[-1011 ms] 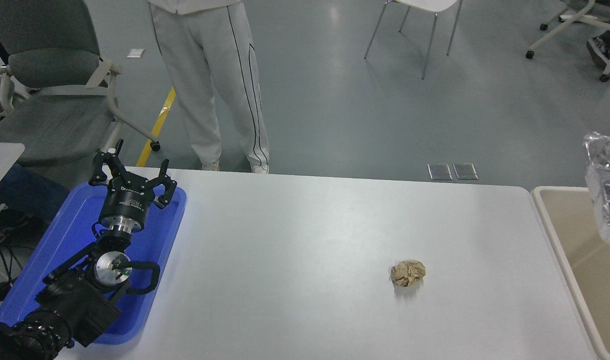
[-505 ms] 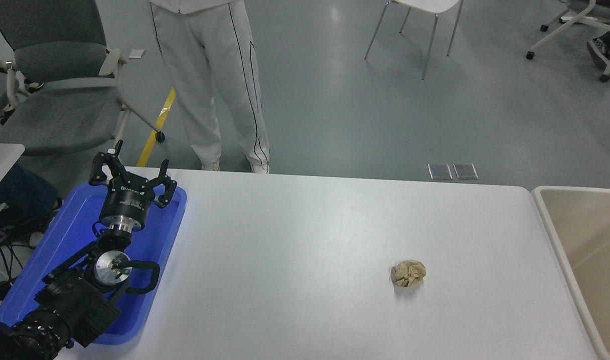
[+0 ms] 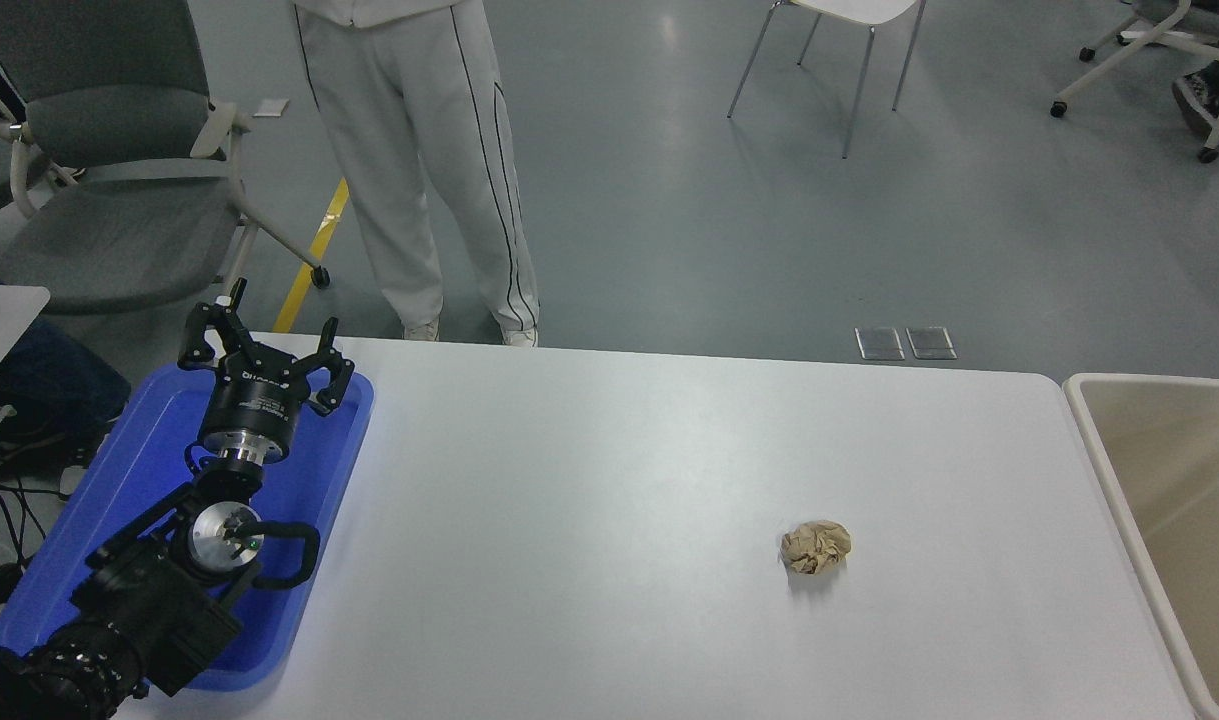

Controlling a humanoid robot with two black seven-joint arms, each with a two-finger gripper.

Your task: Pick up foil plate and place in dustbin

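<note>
The foil plate, seen a second ago hanging over the dustbin (image 3: 1089,420) at the right edge of the frame, is gone from view; likely it is still held in the closed right gripper, so the task isn't done yet. The right gripper is out of frame too. The left gripper (image 3: 259,350), fingers spread, sits parked over the blue tray (image 3: 329,470) at lower left. The white table (image 3: 609,480) lies open through the middle (only a crumpled paper ball (image 3: 816,546) at centre right), well apart from the bin's rim.
</note>
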